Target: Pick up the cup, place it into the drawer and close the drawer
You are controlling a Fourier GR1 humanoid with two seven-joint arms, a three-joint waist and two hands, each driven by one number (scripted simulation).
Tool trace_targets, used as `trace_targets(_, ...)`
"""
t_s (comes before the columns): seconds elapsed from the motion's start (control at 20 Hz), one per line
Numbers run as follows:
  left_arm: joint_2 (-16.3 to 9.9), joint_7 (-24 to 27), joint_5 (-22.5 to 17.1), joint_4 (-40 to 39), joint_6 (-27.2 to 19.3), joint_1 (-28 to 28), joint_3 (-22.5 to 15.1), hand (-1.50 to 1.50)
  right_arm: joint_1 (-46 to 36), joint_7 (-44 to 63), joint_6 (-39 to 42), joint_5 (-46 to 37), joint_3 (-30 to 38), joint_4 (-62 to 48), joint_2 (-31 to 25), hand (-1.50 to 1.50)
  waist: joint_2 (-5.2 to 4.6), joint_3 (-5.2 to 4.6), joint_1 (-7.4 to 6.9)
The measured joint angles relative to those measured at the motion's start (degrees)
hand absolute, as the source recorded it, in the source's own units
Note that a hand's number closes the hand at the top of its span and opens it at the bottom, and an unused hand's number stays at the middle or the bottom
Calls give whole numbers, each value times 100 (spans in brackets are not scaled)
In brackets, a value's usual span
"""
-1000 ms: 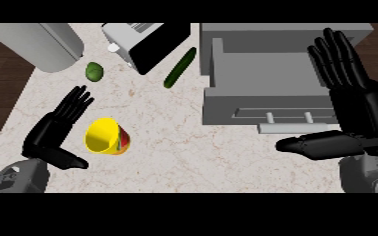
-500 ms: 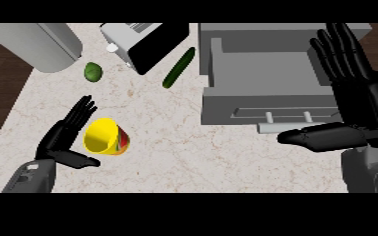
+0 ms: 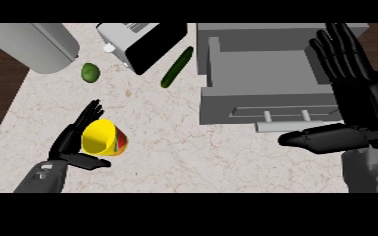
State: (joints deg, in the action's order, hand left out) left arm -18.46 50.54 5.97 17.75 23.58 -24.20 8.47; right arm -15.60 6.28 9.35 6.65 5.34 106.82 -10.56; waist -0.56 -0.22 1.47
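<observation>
Head view: one glossy yellow cup [image 3: 103, 138] with a red band stands upright on the pale marbled counter [image 3: 184, 130], cradled between the left hand's [image 3: 71, 142] straight fingers and thumb, not clasped. The right hand [image 3: 345, 97] rests open, fingers up, beside the grey boxy drawer [image 3: 258, 80], which stands open. One long cucumber [image 3: 177, 67] and one round lime [image 3: 90, 72] lie beyond.

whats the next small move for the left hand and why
Probably curl the left hand round the yellow cup with red band: the cup stands upright between open fingers and thumb, not yet gripped, and the open grey drawer waits.
</observation>
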Motion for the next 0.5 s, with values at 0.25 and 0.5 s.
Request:
trace_targets(0.25,51,243,68,-252,-87,-114,-30,-150,-70,55,-18,-34,-13,-19,-6,-150,-10,-4,18)
trace_targets(0.5,148,355,123,-414,-155,-227,-66,-150,-61,119,46,129,104,64,-67,-150,-18,-7,54)
